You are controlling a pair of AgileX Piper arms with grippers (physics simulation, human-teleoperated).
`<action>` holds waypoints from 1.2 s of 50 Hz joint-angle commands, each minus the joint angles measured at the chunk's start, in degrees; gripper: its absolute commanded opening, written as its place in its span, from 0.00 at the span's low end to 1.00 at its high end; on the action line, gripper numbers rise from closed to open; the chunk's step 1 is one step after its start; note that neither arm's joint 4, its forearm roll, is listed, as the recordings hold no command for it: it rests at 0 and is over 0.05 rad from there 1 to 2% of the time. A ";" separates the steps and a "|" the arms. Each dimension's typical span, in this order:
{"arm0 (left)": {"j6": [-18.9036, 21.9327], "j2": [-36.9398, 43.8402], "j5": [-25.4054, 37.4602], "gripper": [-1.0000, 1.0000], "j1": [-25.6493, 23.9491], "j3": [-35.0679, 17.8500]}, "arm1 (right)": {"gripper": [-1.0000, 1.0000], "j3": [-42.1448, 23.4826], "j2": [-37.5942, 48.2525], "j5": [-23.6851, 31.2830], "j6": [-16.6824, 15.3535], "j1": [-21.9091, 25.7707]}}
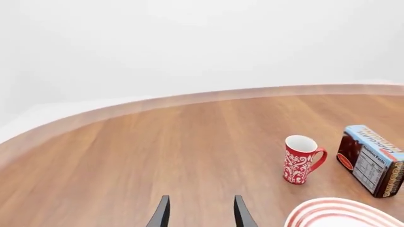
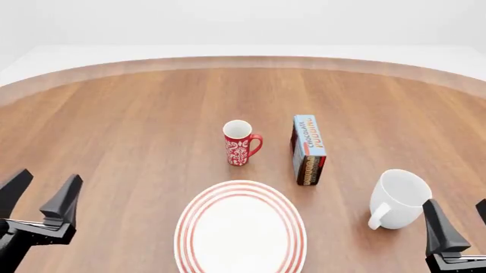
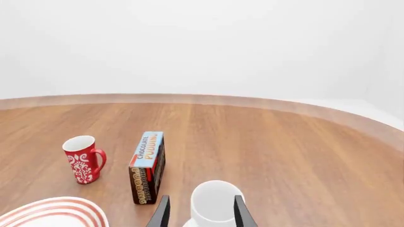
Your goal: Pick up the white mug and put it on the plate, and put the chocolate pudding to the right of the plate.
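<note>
From the front view I see all four items on the round wooden table (image 2: 114,114): the plate (image 2: 241,227) at the near edge, the red mug (image 2: 240,143) and the pudding (image 2: 308,149) behind it toward the centre, and the white mug (image 2: 399,199) near the near edge, right of the plate.

My left wrist view misses the white mug entirely; it catches only the plate's rim, the red mug and the pudding, where I can make out a nutrition-facts panel on the side. My right wrist view puts the white mug (image 3: 215,203) straight ahead, its mouth showing between my two fingertips.

The carton's blue face reads "CHOCOLATE PUDDING"; it lies on a long edge, just right of the red mug, not touching it.

My left gripper (image 2: 42,196) hangs near the near-left edge, jaws spread, holding nothing. My right gripper (image 2: 456,222) sits on the near side of the white mug, jaws also apart, empty. The mug's handle points toward the near edge.
</note>
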 commanded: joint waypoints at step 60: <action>3.76 34.68 -18.89 1.00 -12.88 -13.65 | 1.00 -0.01 0.01 0.00 0.02 0.08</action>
